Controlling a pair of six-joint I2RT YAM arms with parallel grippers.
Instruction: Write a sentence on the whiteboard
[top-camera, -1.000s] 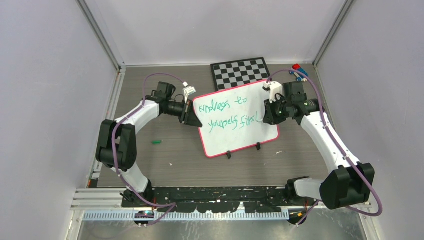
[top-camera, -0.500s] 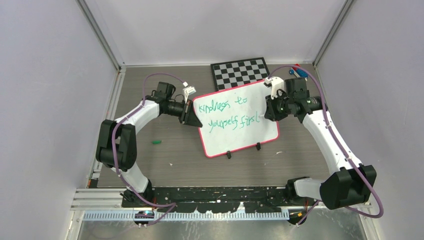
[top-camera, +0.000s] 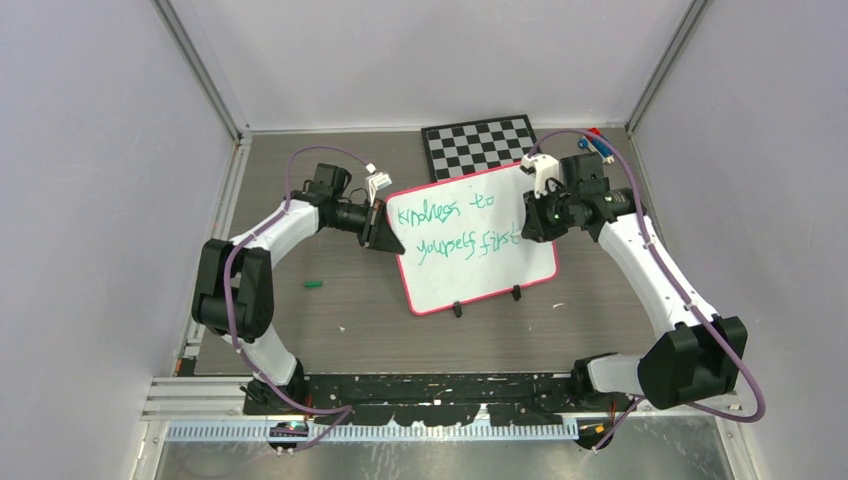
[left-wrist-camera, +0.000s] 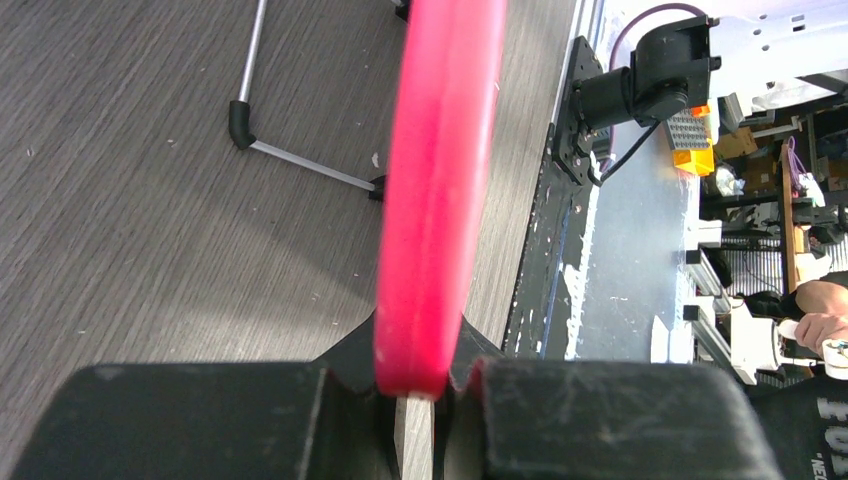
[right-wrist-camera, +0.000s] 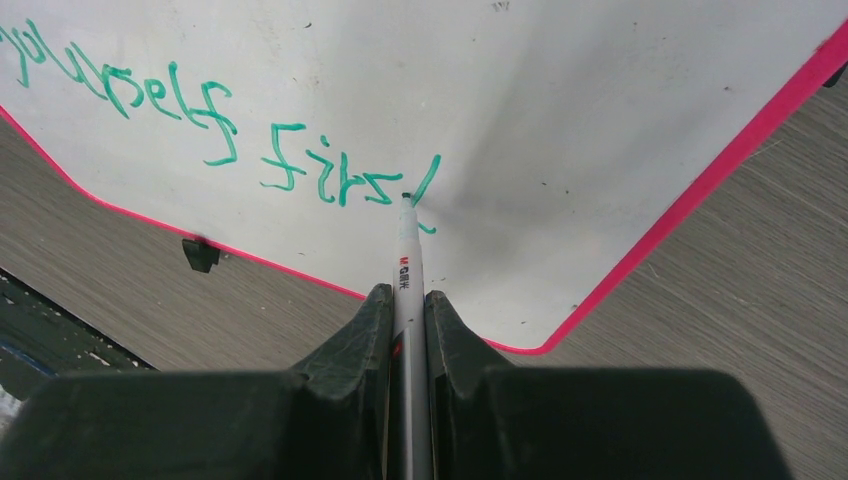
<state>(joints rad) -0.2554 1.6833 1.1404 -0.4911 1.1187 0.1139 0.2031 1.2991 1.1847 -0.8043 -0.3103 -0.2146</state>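
The whiteboard (top-camera: 480, 275) with a pink-red frame lies mid-table. It carries the sentence (top-camera: 455, 228) in green, two lines reading "kindness to yourself first". My left gripper (top-camera: 385, 238) is shut on the board's left edge; its frame (left-wrist-camera: 440, 190) runs between the jaws. My right gripper (top-camera: 528, 228) is shut on a white marker (right-wrist-camera: 407, 270). The marker's tip touches the board at the last letter of "first" (right-wrist-camera: 335, 180). The board's two black feet (top-camera: 458, 309) rest at its near edge.
A black-and-white chequered board (top-camera: 480, 143) lies behind the whiteboard. Red and blue items (top-camera: 598, 141) sit at the back right corner. A small green cap (top-camera: 314, 285) lies on the table left of the board. A white connector (top-camera: 378, 183) sits near the left wrist.
My right gripper moved with the marker at the end of "first", shifting back and slightly left; the last stroke now carries a crossbar. The left arm and board stayed still.
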